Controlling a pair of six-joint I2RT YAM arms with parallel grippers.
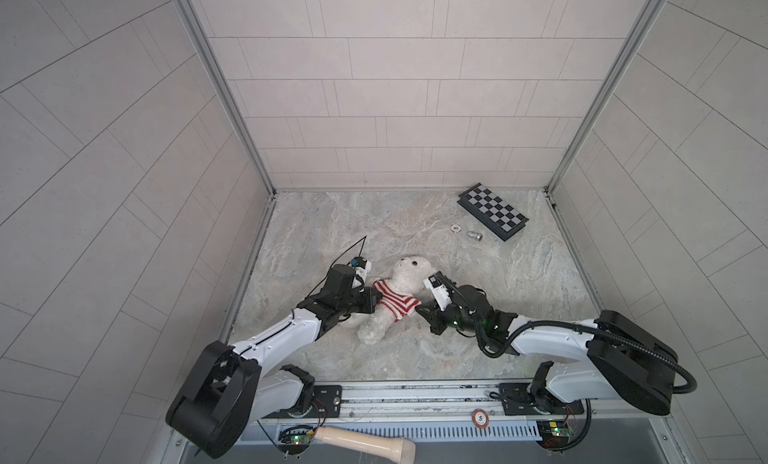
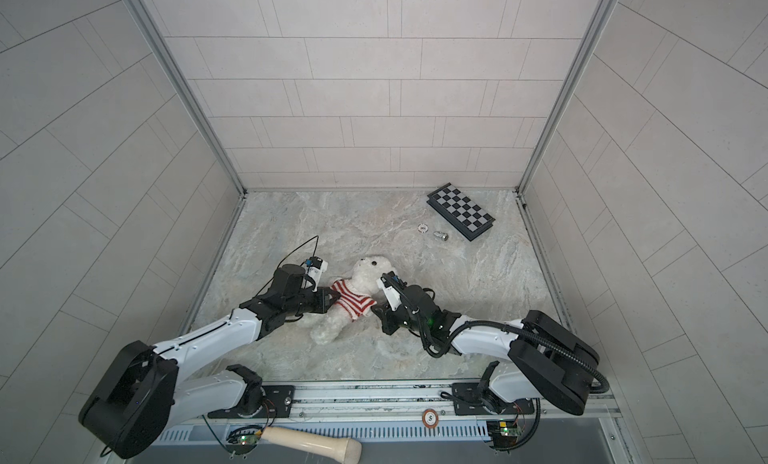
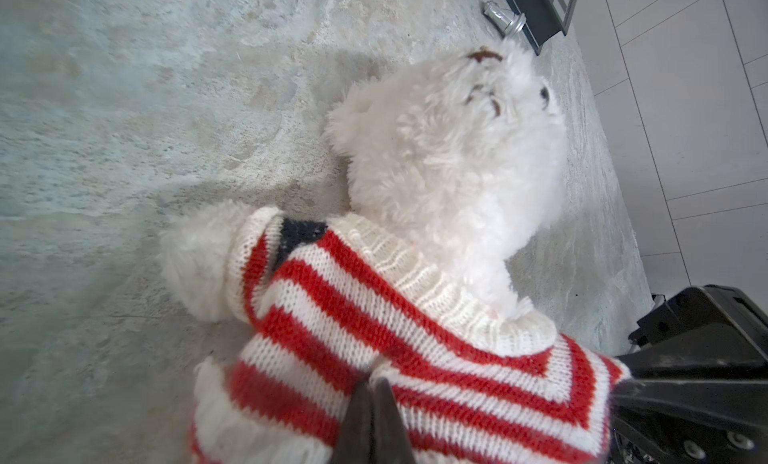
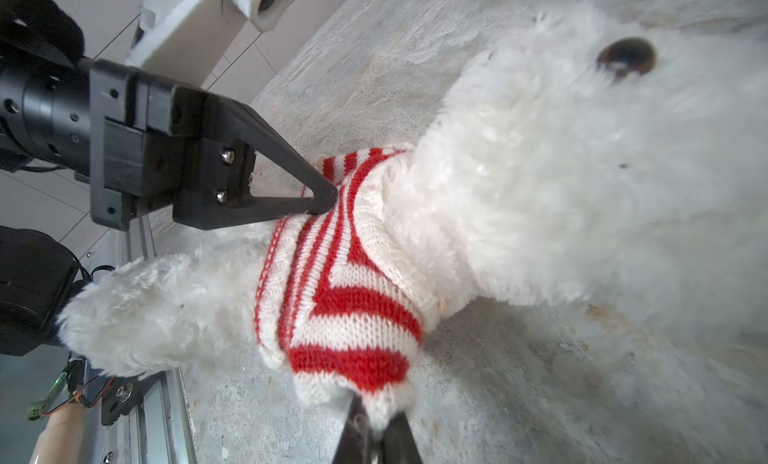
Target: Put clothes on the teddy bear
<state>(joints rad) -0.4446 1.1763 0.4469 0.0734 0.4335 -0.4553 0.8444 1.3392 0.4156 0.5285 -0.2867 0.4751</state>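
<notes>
Two grips on the sweater (image 1: pixel 392 300) — left claw (image 1: pixel 86 297) and right claw (image 1: pixel 418 307) both clenched on it; next, tug evenly down the teddy bear (image 1: pixel 412 274).

Soft, even, bright light in both top views; shadows are faint. Tile lines on the walls (image 1: pixel 104 150) bend near the edges. Right wrist view: the teddy bear (image 4: pixel 582 191) is overbright and blurred at 3 o'clock. Left wrist view: the table (image 3: pixel 83 150) is blurred at 9 o'clock.

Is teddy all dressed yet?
Nearly. The striped sweater is already on the teddy bear, collar round its neck, one paw poking out. The left gripper and right gripper each pinch its knit. Likely left: straightening it and letting go.
</notes>
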